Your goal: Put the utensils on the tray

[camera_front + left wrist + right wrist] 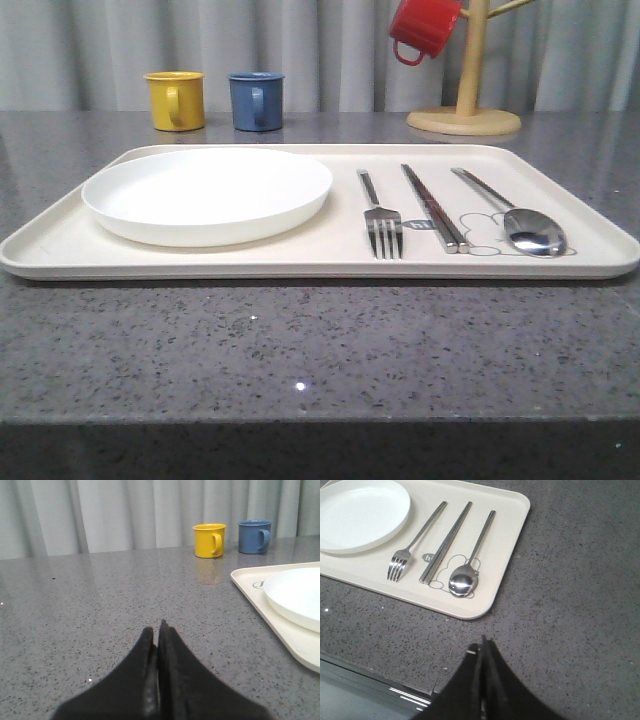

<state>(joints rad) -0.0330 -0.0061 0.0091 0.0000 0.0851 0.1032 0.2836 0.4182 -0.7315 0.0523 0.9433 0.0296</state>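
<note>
On the right half of the cream tray (600, 235) (512, 525) (250, 582) lie three silver utensils side by side: a fork (378, 218) (412, 540), a pair of chopsticks (432, 205) (445, 542) and a spoon (520, 222) (470, 565). The spoon's bowl rests on the grey rabbit drawing. My left gripper (156, 630) is shut with nothing in it, over bare counter to the left of the tray. My right gripper (482, 645) is shut and empty too, above the counter just off the tray's near right corner.
A round white plate (205, 190) (355, 515) (295, 597) fills the tray's left half. Behind the tray stand a yellow mug (175, 100) (210, 540), a blue mug (255, 100) (254, 536) and a wooden mug tree (465, 110) holding a red mug (422, 28). The counter's front edge (385, 677) lies close to my right gripper.
</note>
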